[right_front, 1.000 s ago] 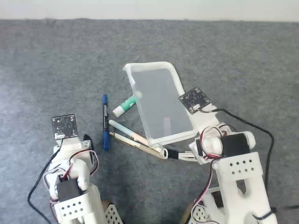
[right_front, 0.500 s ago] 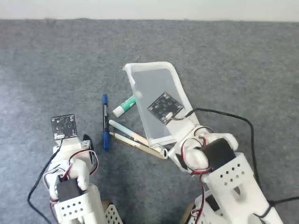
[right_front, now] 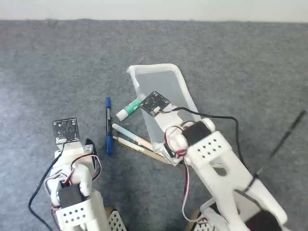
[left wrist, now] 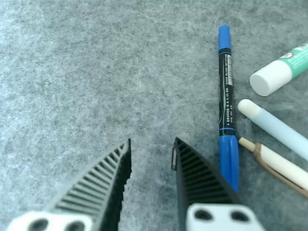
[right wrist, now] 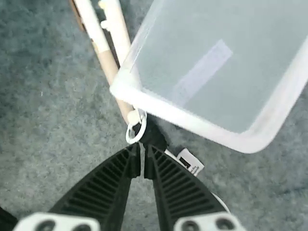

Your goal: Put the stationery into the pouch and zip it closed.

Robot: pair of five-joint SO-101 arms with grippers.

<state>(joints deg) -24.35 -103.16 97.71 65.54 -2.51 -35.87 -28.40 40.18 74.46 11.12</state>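
Observation:
The translucent white pouch [right_front: 161,91] lies open on the grey carpet, also close up in the right wrist view as pouch [right wrist: 216,62]. My right gripper [right wrist: 143,148] sits at its near corner, fingers pressed together on the zipper pull ring [right wrist: 135,132]. Left of the pouch lie a blue marker [right_front: 108,126], a green-white glue stick [right_front: 127,110], a pale blue-pink pen [right_front: 132,135] and a beige pen [right_front: 139,148]. My left gripper [left wrist: 152,143] hovers open over bare carpet, just beside the blue marker [left wrist: 227,96].
Grey carpet covers the whole table, with a pale wall edge at the far side. The right arm [right_front: 192,137] leans over the pouch's near end. A black cable [right_front: 211,115] loops over the pouch's right rim.
My right arm has swung to the left across the pouch's near end. The pouch, the stationery and my left arm have stayed put.

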